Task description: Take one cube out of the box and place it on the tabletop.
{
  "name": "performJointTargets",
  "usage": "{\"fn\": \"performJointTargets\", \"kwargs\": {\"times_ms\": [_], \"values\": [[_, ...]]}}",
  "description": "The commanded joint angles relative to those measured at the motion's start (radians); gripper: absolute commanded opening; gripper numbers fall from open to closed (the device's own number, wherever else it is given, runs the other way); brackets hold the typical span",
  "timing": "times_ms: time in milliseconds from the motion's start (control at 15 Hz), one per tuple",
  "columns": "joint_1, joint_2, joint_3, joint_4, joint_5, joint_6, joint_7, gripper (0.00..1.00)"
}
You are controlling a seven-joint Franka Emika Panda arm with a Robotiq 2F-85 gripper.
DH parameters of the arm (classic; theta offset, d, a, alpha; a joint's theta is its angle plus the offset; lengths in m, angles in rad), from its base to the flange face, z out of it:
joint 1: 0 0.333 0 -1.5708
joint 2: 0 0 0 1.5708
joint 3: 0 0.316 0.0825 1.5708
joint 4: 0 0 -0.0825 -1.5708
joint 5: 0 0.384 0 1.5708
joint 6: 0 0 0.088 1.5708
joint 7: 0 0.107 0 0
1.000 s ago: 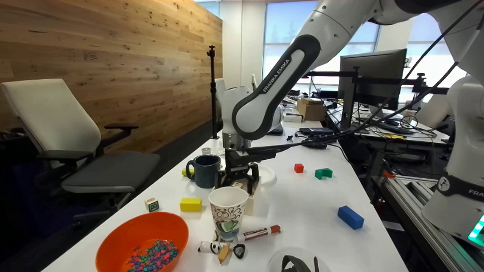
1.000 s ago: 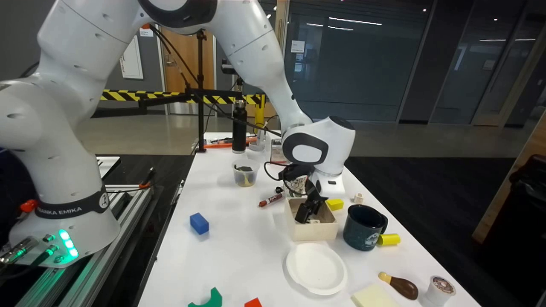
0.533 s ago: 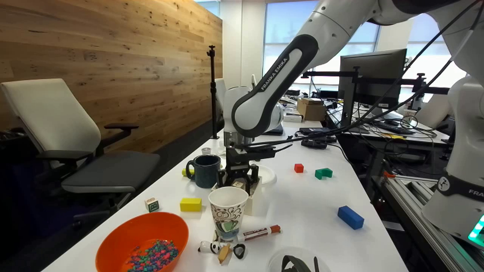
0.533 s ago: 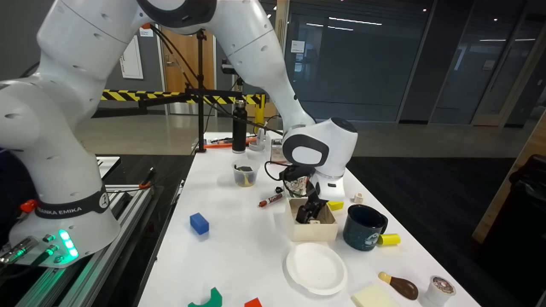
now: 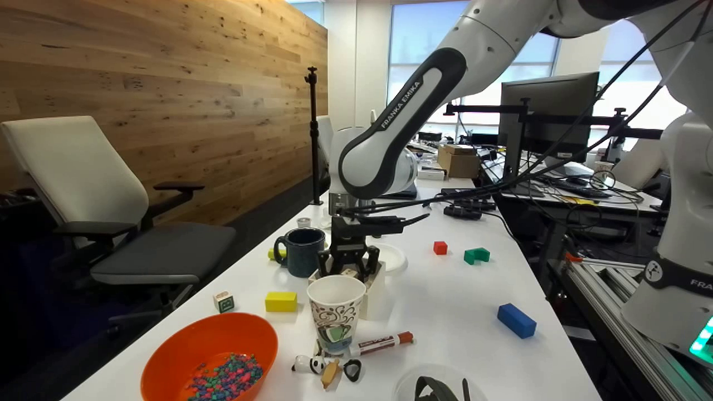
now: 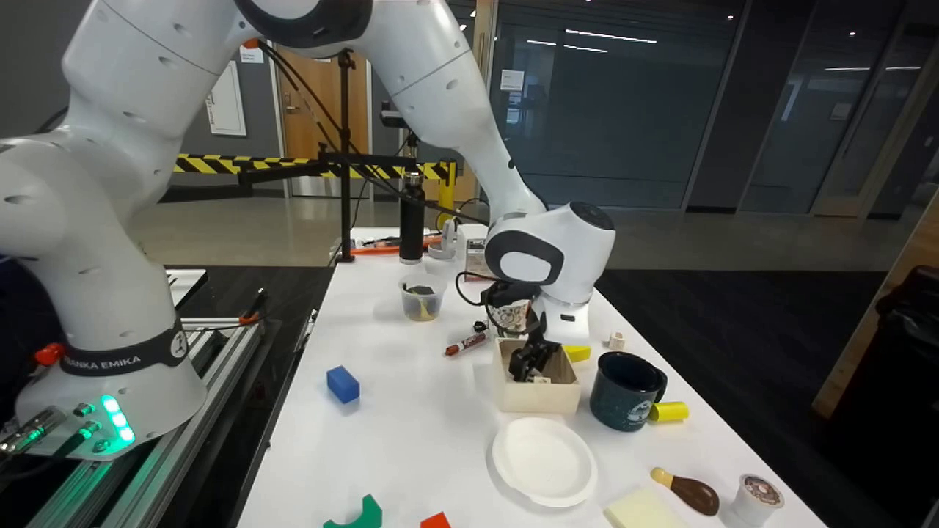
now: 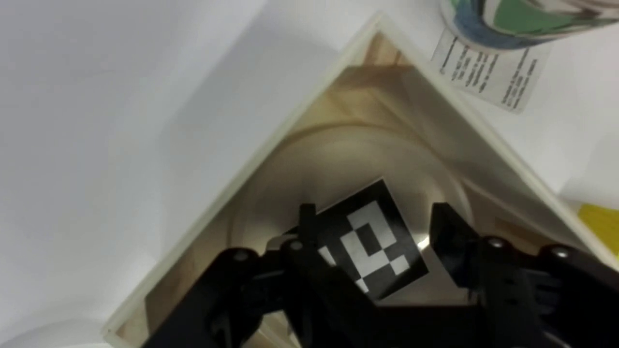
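One orange bowl (image 5: 209,329) holding small coloured bits (image 5: 228,380) sits nearest on the white tabletop (image 5: 445,312) in an exterior view, with a paper cup (image 5: 336,312) and a red-capped marker (image 5: 383,343) beyond it. Behind the cup stands a wooden box (image 5: 374,298); the black gripper (image 7: 375,218) reaches down inside, its two fingers spread apart. The cube (image 6: 541,380), a small pale block partly hidden, lies in the box near the fingers; whether they touch it cannot be told. In the wrist view a black-and-white patterned square (image 7: 372,239) shows between the fingertips. Just past the box come a dark mug (image 5: 305,256) and a white plate (image 5: 394,258), then a red block (image 5: 440,248)
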Motion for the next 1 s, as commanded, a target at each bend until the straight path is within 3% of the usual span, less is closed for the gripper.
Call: {"fn": "performJointTargets", "kwargs": {"times_ms": [0, 133, 467, 600, 867, 933], "values": [[-0.048, -0.040, 0.061, -0.017, 0.098, -0.006, -0.056, 0.71], [-0.046, -0.055, 0.067, -0.027, 0.119, 0.006, -0.056, 0.73], [0.058, -0.060, -0.034, -0.042, 0.020, 0.085, 0.138, 0.59], [0.089, -0.059, -0.064, -0.045, -0.009, 0.097, 0.193, 0.58], [0.146, -0.059, -0.120, -0.056, -0.084, 0.101, 0.328, 0.68], [0.138, -0.061, -0.109, -0.056, -0.085, 0.090, 0.329, 0.67]]}}
